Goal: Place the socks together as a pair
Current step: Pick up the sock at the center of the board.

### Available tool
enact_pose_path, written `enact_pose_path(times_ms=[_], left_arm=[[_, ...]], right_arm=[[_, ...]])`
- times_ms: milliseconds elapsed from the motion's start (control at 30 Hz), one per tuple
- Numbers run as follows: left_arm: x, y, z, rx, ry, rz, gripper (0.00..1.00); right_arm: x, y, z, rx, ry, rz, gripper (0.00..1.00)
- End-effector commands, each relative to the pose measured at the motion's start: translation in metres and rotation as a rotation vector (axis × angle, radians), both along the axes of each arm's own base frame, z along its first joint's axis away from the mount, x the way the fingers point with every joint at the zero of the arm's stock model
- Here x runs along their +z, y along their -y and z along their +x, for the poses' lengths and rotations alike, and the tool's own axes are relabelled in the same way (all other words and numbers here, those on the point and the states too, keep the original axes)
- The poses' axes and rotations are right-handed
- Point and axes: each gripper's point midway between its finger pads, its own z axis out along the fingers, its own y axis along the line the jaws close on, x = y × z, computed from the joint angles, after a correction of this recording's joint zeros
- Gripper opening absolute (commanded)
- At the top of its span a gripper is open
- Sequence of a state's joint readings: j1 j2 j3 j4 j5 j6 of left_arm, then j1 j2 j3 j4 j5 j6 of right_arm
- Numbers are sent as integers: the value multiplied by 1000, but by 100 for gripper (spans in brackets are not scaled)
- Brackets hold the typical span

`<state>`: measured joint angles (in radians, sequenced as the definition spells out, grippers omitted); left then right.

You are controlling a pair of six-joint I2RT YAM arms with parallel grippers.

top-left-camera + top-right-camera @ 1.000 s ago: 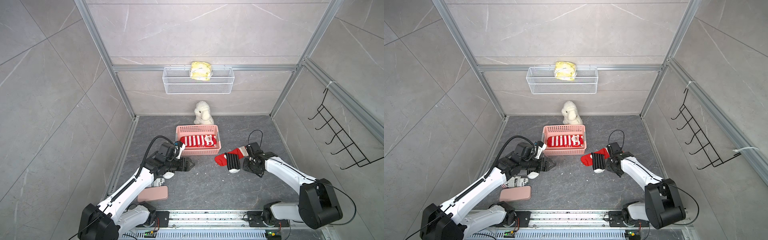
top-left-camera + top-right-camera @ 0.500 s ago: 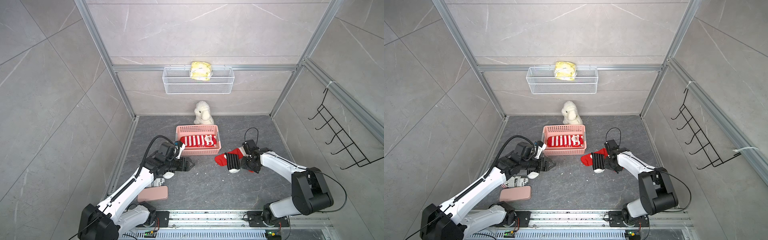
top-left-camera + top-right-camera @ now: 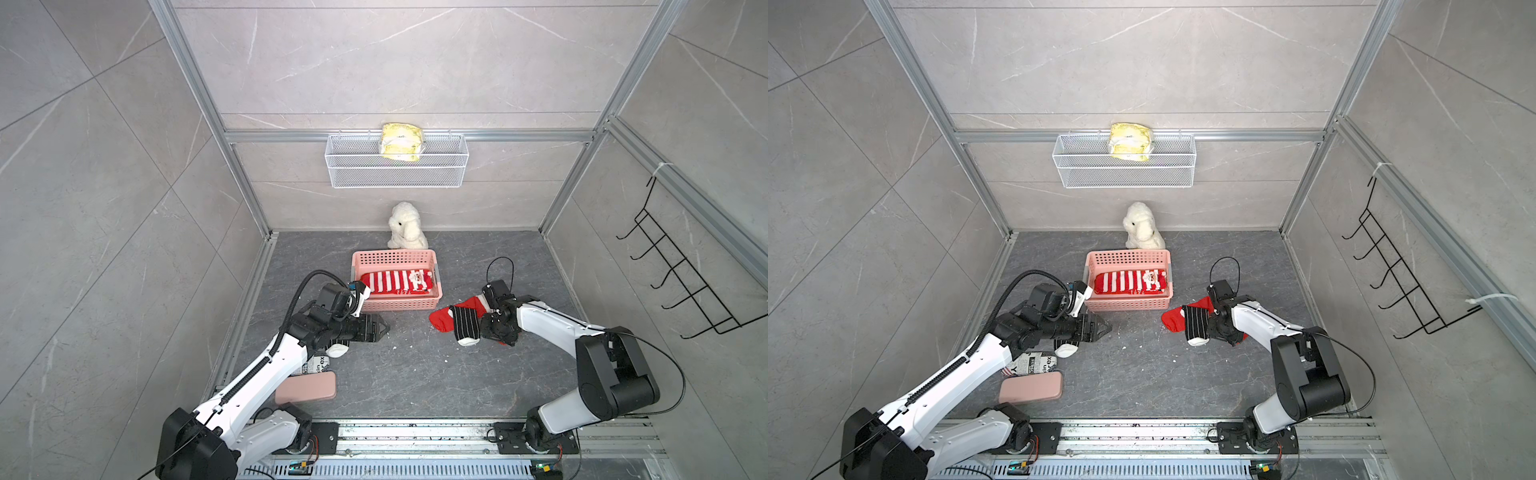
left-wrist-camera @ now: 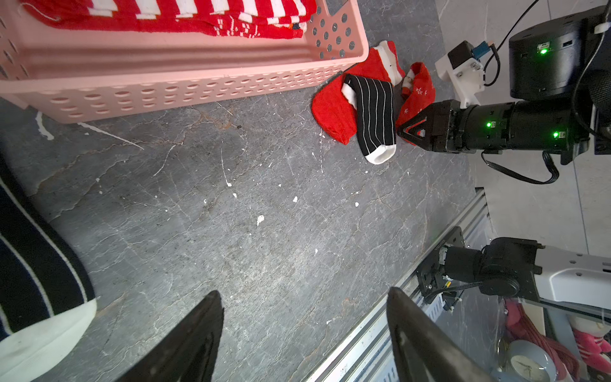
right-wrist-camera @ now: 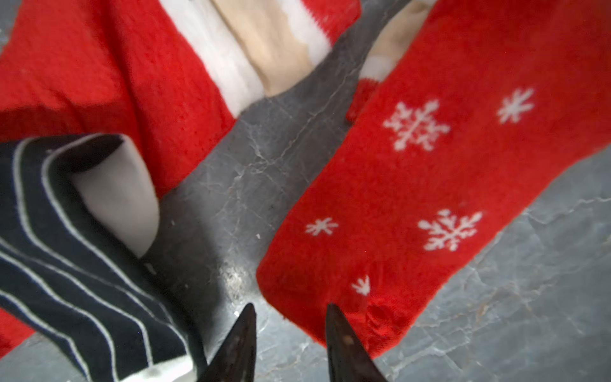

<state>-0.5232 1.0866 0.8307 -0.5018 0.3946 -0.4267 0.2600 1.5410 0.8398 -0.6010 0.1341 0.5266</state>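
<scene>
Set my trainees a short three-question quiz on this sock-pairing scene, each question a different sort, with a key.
1. True or false: the striped red-and-white socks lie inside the pink basket.
2. What lies across the red sock near the right gripper? A) black pinstriped sock B) plush toy C) pink case
3. Fill in: the left gripper has its jaws ____, holding nothing.
Key: 1 true; 2 A; 3 open.
</scene>
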Motion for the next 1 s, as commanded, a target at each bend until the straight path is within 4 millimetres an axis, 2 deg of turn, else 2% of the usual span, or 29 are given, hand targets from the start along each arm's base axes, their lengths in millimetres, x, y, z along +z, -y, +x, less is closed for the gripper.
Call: enact_pose_path(times_ms=[0, 367, 567, 667, 700, 833, 967], left_arm=[[13, 3, 2, -18, 30, -6, 79], [13, 2, 2, -16, 32, -6, 79], [15, 2, 2, -12, 37, -7, 79], [16, 1, 2, -13, 40, -9, 79], [17, 1, 2, -13, 42, -9, 79], [19, 0, 2, -7, 53, -8, 79], [22, -2, 3, 0, 77, -4, 79]], right_arm=[[-2, -2, 3, -15, -5, 0, 36], [-10, 2, 2, -19, -36, -28, 30], [-12, 3, 3, -25, -44, -42, 16], [-9, 5, 3, -28, -39, -45, 4], [-5, 4, 3, -30, -30, -40, 0], [28, 2, 5, -32, 55, -10, 0], [83, 2, 3, -21, 176, 26, 0]])
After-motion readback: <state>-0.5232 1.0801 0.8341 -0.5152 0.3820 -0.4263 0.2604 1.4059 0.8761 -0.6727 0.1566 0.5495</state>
